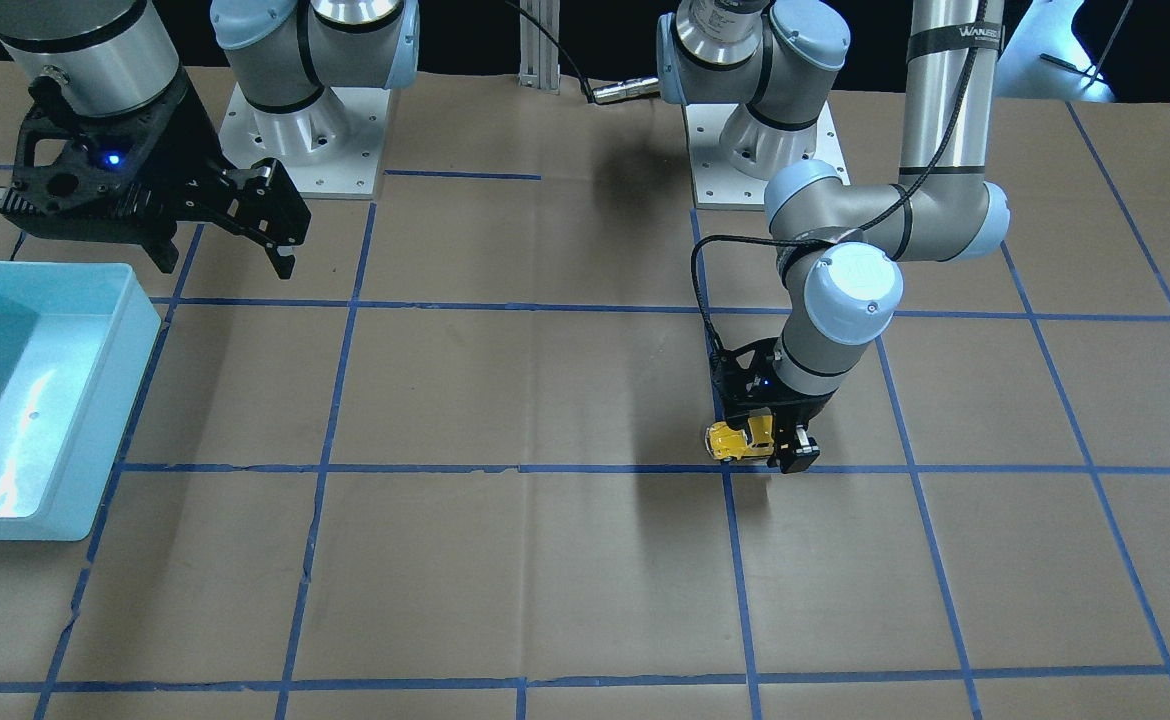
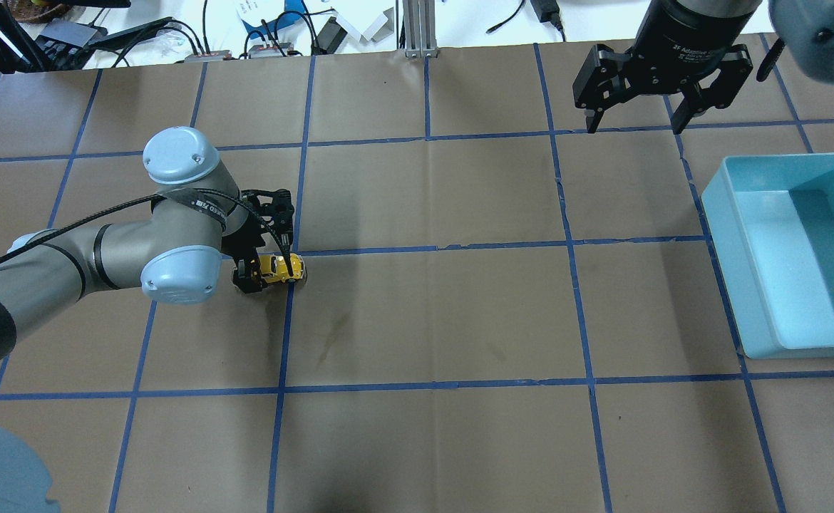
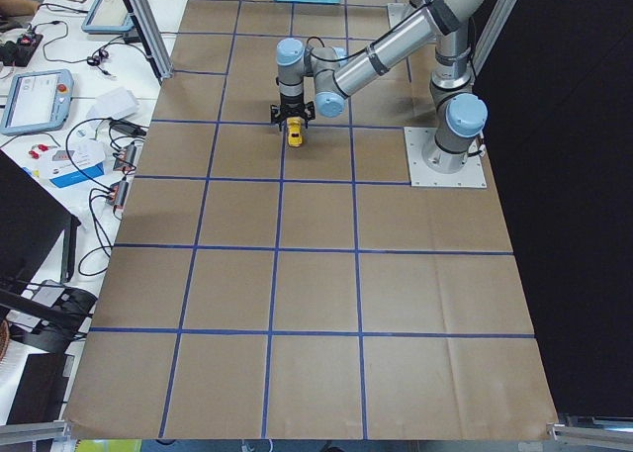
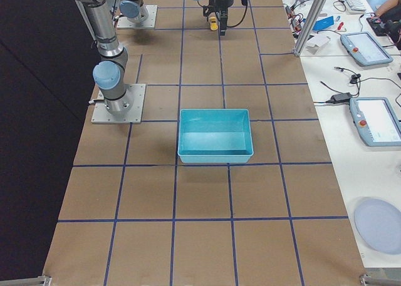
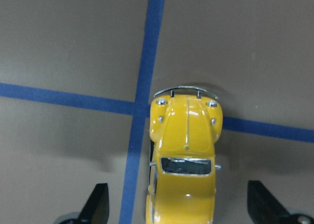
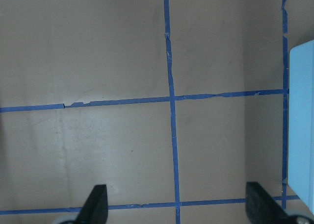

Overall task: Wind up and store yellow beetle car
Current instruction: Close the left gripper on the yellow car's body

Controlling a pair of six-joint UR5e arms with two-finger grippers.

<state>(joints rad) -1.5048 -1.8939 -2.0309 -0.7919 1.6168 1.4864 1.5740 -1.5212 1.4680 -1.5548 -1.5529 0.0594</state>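
The yellow beetle car [image 5: 185, 150] stands on the brown table over a blue tape crossing, its nose pointing away from the left wrist camera. My left gripper [image 5: 179, 209] is low over it, open, with one finger on each side of the car's rear and a gap on both sides. The car [image 2: 283, 267] and left gripper [image 2: 269, 265] show left of centre in the overhead view, and the car [image 1: 738, 441] also shows in the front-facing view. My right gripper [image 2: 634, 127] is open and empty, held high at the far right.
A light blue bin [image 2: 720, 235] sits at the table's right side, with nothing in it that I can see; its edge shows in the right wrist view [image 6: 301, 136]. Blue tape lines grid the brown paper table top [image 2: 431, 320].
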